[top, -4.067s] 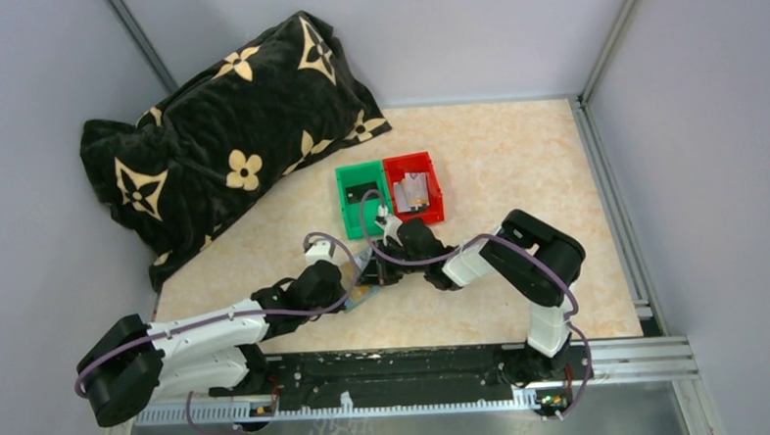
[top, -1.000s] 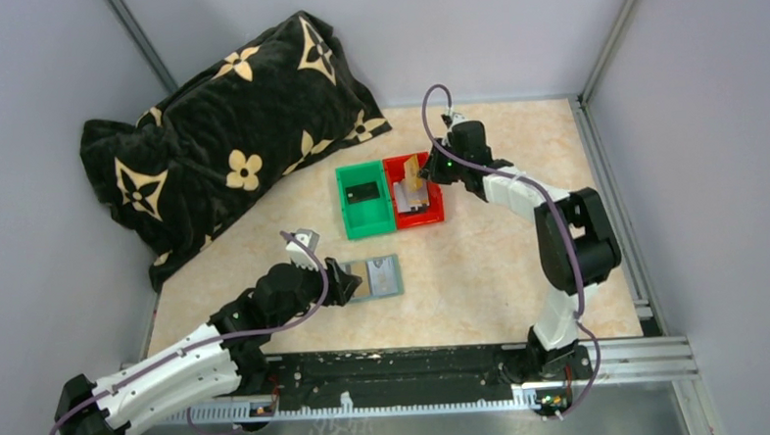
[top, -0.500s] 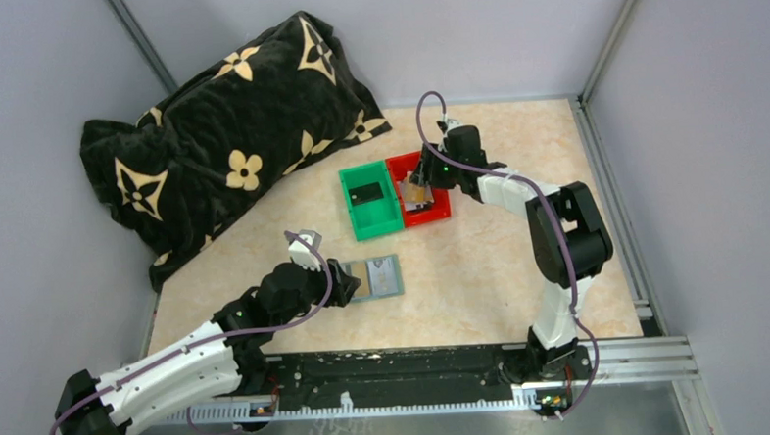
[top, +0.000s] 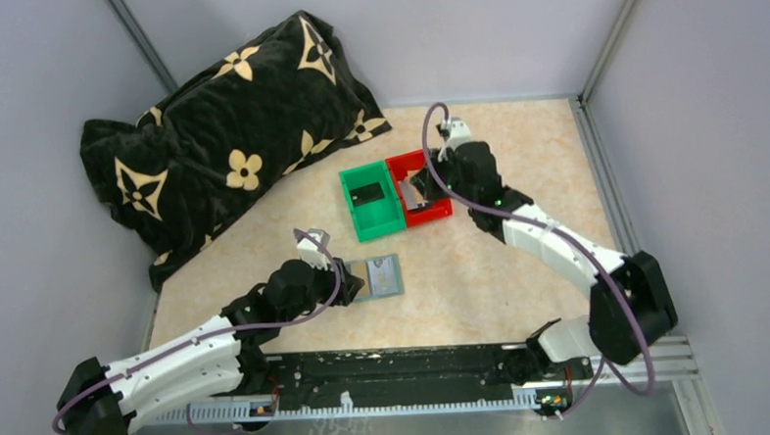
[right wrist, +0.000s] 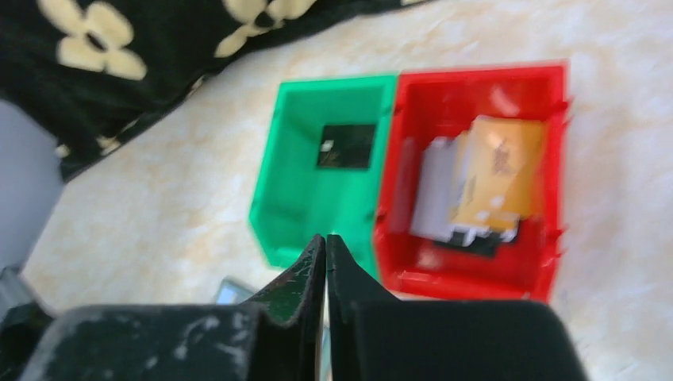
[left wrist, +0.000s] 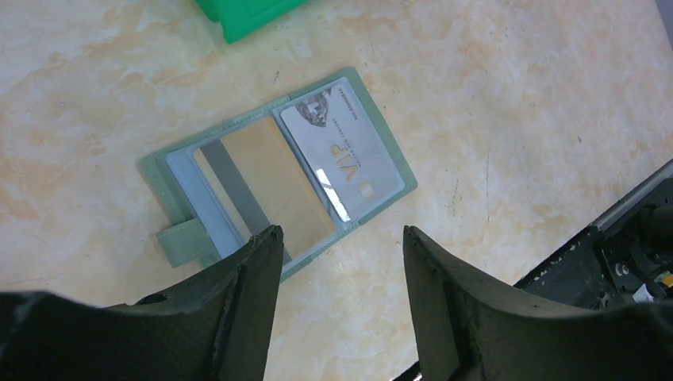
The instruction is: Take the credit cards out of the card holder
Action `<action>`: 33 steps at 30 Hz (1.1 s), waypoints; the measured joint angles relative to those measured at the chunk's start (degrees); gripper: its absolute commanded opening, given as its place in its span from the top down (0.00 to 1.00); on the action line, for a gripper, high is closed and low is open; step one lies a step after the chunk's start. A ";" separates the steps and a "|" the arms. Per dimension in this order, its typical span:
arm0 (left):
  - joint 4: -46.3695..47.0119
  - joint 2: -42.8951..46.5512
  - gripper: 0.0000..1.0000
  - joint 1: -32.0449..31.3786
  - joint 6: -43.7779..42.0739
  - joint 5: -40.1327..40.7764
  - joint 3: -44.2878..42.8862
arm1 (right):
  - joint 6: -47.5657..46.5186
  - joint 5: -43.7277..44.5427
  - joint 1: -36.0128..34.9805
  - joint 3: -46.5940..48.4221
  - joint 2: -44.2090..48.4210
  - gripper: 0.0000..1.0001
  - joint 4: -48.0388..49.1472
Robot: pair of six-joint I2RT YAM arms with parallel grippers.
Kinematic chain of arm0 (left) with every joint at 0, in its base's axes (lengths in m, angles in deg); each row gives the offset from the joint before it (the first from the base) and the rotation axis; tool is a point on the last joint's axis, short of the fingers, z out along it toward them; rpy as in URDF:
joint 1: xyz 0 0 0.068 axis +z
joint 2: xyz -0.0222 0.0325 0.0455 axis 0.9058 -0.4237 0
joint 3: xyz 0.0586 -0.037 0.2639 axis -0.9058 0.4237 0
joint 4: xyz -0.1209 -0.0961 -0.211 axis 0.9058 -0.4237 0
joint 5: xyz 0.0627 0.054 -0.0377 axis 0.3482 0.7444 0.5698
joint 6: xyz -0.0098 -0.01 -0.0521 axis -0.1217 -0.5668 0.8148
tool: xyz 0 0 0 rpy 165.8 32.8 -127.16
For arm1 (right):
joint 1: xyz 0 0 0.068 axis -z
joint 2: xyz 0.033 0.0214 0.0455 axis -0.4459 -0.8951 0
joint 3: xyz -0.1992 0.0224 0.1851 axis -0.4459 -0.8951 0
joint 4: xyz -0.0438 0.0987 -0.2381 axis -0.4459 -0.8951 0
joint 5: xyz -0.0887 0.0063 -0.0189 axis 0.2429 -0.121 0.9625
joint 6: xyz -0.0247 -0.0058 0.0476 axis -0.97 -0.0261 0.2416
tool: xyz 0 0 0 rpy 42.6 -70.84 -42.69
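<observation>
Right gripper [right wrist: 325,242] rose above credit cards [right wrist: 486,176].

Cards [left wrist: 341,155] in card holder [left wrist: 156,171]; bins [top: 380,228] behind

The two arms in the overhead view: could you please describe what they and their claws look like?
Both the left arm and the right arm have white tubular links between bulky black joint housings, with a thin lilac cable looping along each. The left claw has two broad, matte black fingers; the right claw matches, its finish scuffed and speckled.
</observation>
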 measured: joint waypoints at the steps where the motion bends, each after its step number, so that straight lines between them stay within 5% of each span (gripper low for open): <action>1: 0.63 -0.90 0.37 0.00 0.15 -0.61 0.00 | -0.02 0.02 -1.07 -1.70 1.95 1.00 0.28; 5: 3.54 -4.15 0.28 0.00 2.29 -2.43 0.04 | 2.05 0.94 -6.32 -12.90 8.22 1.00 2.36; 11: 10.67 -11.47 0.29 0.15 7.89 -4.13 0.94 | 7.41 1.68 -11.98 -25.99 6.62 1.00 2.67; 18: 16.31 -20.52 0.31 2.03 13.11 -6.67 2.10 | 10.58 1.84 -16.44 -24.65 -1.38 1.00 7.67; 33: 24.98 -23.23 0.31 9.01 14.56 -12.90 4.87 | 11.96 0.79 -17.00 -22.21 -10.05 1.00 13.77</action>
